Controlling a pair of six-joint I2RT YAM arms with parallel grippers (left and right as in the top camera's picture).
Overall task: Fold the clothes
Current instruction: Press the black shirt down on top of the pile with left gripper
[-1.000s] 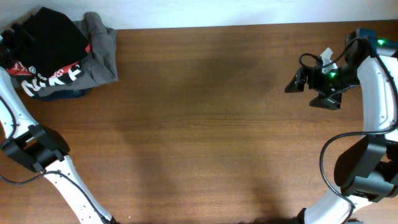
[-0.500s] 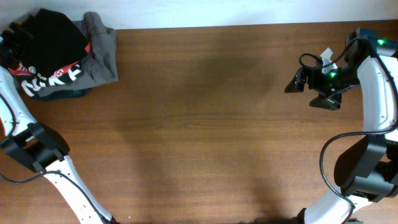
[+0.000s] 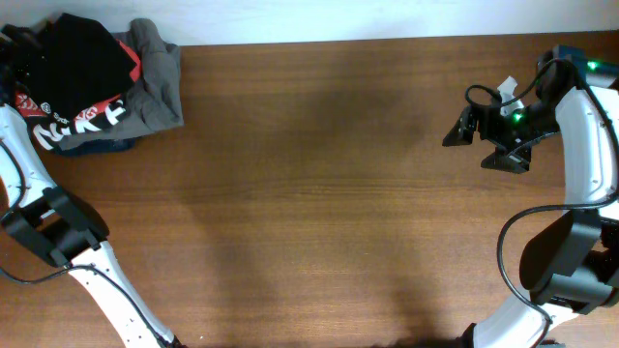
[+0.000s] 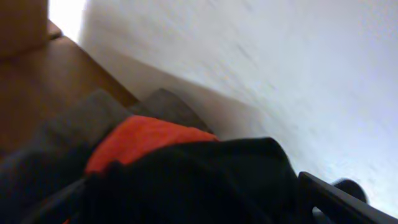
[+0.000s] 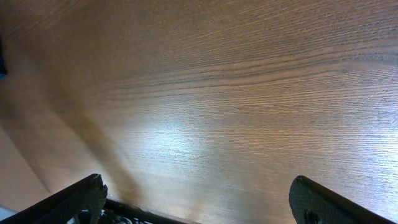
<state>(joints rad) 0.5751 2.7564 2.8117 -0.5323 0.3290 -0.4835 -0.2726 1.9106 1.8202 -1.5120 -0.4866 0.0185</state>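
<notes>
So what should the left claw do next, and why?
Probably close on the black garment. The left claw stands open at the top of the clothes, and the black fabric seems to lie between its fingers, not yet gripped.

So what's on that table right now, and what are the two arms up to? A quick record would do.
Table: brown wood
Clothes: one crumpled pile at the far left corner, by the wall
Top of pile: black garment, not folded
Beneath it: red shirt with white lettering, grey garment
Left gripper: open, at the black garment, not closed on it
Right gripper: open, over the table's right side, holding nothing
</notes>
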